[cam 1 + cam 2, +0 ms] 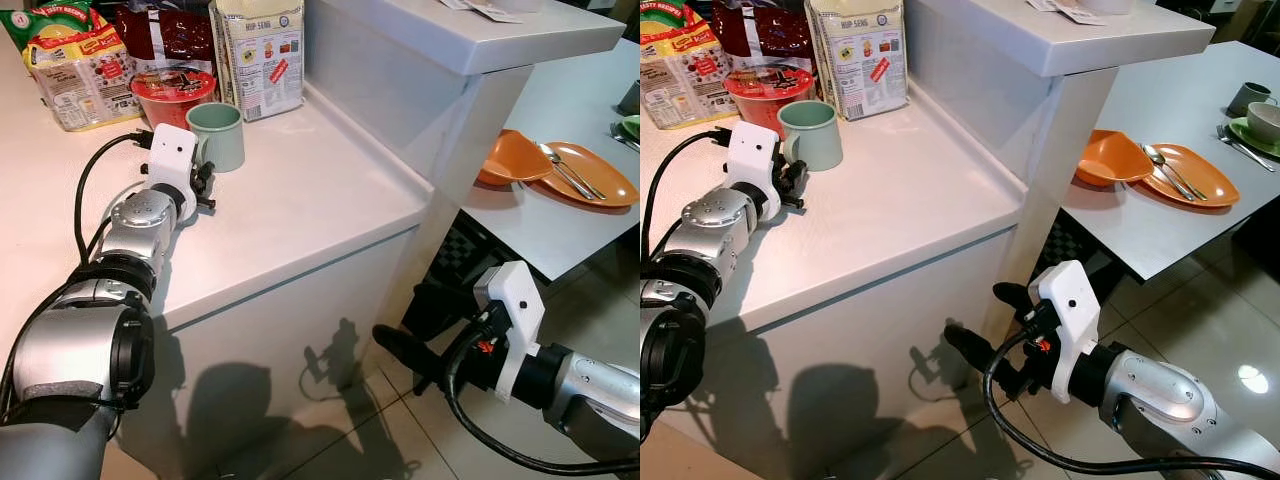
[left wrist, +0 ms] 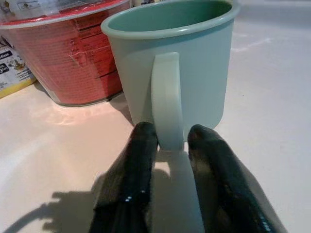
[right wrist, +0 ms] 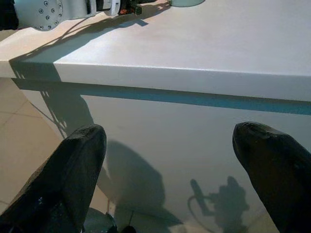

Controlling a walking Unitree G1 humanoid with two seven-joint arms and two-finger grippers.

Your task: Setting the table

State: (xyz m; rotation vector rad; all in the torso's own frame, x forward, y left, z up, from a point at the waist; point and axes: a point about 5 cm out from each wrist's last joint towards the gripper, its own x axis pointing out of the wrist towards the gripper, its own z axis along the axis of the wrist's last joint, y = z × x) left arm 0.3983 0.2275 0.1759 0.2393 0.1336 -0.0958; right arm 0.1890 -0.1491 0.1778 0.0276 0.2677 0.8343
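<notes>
A pale green mug [image 1: 218, 135] stands upright on the white counter [image 1: 300, 200], its handle turned toward my left arm. My left gripper [image 2: 170, 141] is at that handle, one black finger on each side of it, not closed on it. In the left wrist view the mug [image 2: 170, 68] rises just beyond the fingertips [image 2: 143, 138]. My right gripper [image 3: 167, 145] hangs low beside the counter's front, above the tiled floor, with its fingers [image 3: 80, 155] spread wide and nothing between them. On the grey table [image 1: 560, 120] to the right lie an orange plate [image 1: 590, 172] with cutlery and an orange bowl [image 1: 510, 158].
Behind the mug stand a red-lidded tub [image 1: 172, 95], a food box [image 1: 262, 55] and snack bags [image 1: 75, 65]. A raised white ledge [image 1: 470, 30] borders the counter on the right. More crockery [image 1: 1255, 120] sits at the grey table's far edge.
</notes>
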